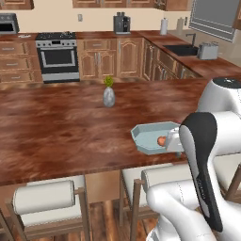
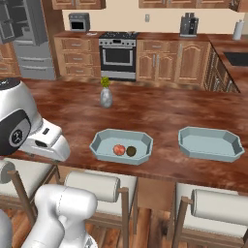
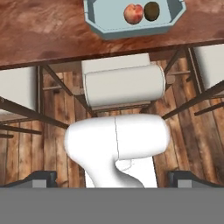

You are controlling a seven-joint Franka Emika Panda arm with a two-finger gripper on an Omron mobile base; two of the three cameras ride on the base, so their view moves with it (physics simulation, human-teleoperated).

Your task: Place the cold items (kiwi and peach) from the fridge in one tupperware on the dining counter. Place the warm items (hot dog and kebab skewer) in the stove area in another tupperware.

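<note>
Two fruits already lie side by side in one pale blue tub (image 2: pixel 121 146) on the dining counter (image 2: pixel 160 114): the peach (image 2: pixel 119 149) with the kiwi (image 2: pixel 131 151) touching it at its 3 o'clock, seen from the right base view. A second, empty tub (image 2: pixel 209 143) sits well apart at 3 o'clock from the first. Both tubs are shallow, eight-sided and thin-walled, likely light, stiff plastic that would slide on the glossy, reddish wood if nudged.

Judging by this, the cold half looks done and the warm food at the stove (image 2: pixel 117 54), far off at 12 o'clock, is what remains; none of it is clear from here. A hot dog would probably be soft and roll, best pinched across its middle; a skewer is thin and stiff, best taken across the stick.

At the bottom of the hand view, the gripper (image 3: pixel 112 178) has its dark fingertips (image 3: pixel 41 178) spread wide with nothing between them, pointing down over a cushioned stool (image 3: pixel 124 84).
</note>
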